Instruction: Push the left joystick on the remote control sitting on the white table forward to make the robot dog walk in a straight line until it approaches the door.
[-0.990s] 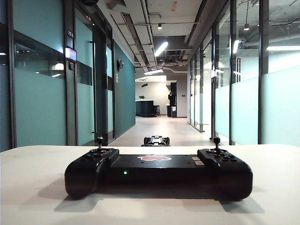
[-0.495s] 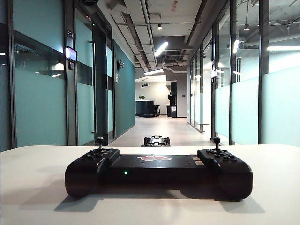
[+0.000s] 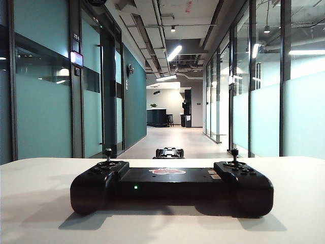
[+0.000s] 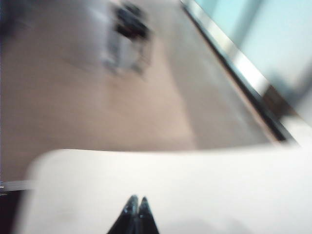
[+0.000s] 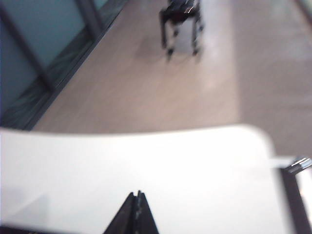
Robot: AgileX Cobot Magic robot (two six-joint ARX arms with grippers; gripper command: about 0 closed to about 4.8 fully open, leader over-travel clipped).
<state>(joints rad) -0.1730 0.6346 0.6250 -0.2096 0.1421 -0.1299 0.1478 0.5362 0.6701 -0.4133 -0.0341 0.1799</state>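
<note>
The black remote control (image 3: 170,188) lies across the white table (image 3: 30,213), its green light lit. Its left joystick (image 3: 108,155) stands upright, and so does the right one (image 3: 234,154). Beyond the table's far edge the robot dog (image 3: 169,152) stands on the corridor floor. Neither gripper shows in the exterior view. My left gripper (image 4: 135,201) hangs shut and empty over the table (image 4: 219,185), with the dog (image 4: 130,24) blurred ahead. My right gripper (image 5: 137,195) is also shut and empty above the table (image 5: 146,161), facing the dog (image 5: 182,19).
A long corridor runs away from the table, with teal glass walls and dark door frames (image 3: 108,91) on the left and frosted glass (image 3: 304,117) on the right. A counter and stools stand at its far end (image 3: 165,118).
The shadows on the table in front of the remote control have grown and darkened. The remote control, its sticks and the robot dog have not moved.
</note>
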